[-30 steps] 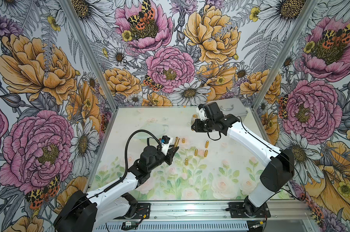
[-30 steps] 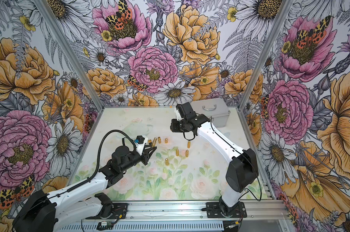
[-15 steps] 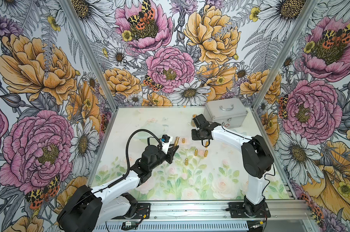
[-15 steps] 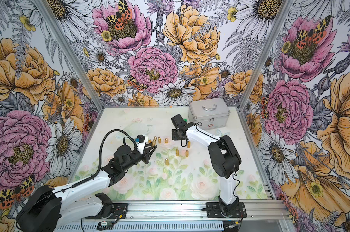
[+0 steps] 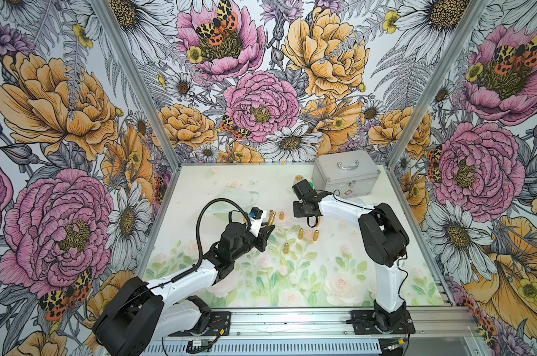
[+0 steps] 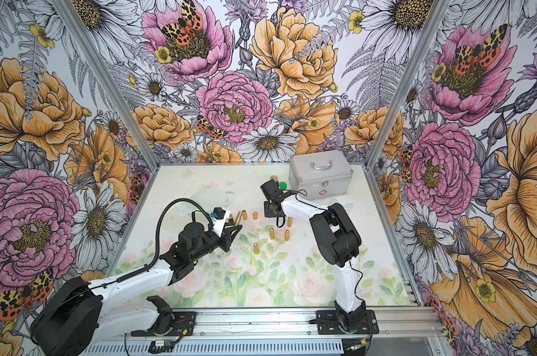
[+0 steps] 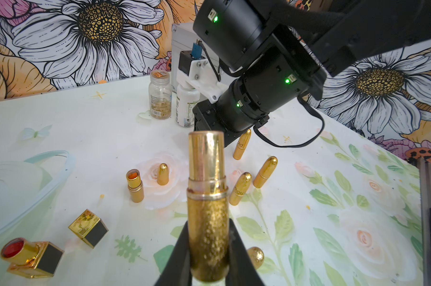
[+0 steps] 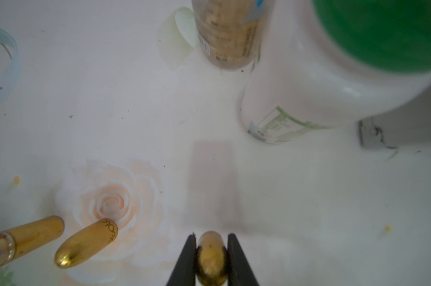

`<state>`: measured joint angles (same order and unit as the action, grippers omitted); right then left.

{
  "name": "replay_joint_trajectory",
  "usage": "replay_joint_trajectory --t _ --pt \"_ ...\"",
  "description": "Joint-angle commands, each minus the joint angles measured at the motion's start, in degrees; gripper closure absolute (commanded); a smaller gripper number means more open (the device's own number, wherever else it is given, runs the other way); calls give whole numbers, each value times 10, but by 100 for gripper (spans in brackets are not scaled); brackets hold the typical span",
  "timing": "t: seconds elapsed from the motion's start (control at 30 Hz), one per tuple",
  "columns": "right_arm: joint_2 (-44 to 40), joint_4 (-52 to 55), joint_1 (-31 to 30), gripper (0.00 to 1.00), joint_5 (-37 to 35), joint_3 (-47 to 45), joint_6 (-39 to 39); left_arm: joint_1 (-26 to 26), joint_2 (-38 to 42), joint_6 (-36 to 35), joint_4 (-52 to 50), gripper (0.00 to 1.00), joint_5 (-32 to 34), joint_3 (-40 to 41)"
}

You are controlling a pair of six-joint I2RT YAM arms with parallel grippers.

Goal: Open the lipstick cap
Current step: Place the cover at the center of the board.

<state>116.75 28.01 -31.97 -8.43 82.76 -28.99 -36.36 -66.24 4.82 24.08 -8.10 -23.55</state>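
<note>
Right claw (image 8: 211, 238) sits lower than before, clamped on gold cap (image 8: 211, 258), 3 o'clock from left claw (image 7: 207, 224) gripping uncapped lipstick (image 7: 206, 173).

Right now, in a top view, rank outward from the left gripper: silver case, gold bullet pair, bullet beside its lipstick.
1. Bullet beside the held lipstick: next to the left gripper.
2. Gold bullet pair: mid-table.
3. Silver case: back right.
</note>
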Motion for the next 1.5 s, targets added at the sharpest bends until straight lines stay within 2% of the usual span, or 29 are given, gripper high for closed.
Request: replay_joint_trajectory --t 0.0,0.57,0.93,1.3,1.47 --pt "13 -17 -4 79 -16 -1 5 0 -2 10 24 100 12 -14" --pt "27 -30 -9 79 -16 -14 10 -2 -7 9 26 100 14 -14" --pt "16 -30 -11 70 -15 -15 15 -2 -5 9 28 100 14 -15" --pt "-80 24 -9 55 -3 -6 20 -2 5 7 21 100 12 -15" --pt "-146 63 -6 52 77 -10 34 -2 8 2 14 100 10 -18"
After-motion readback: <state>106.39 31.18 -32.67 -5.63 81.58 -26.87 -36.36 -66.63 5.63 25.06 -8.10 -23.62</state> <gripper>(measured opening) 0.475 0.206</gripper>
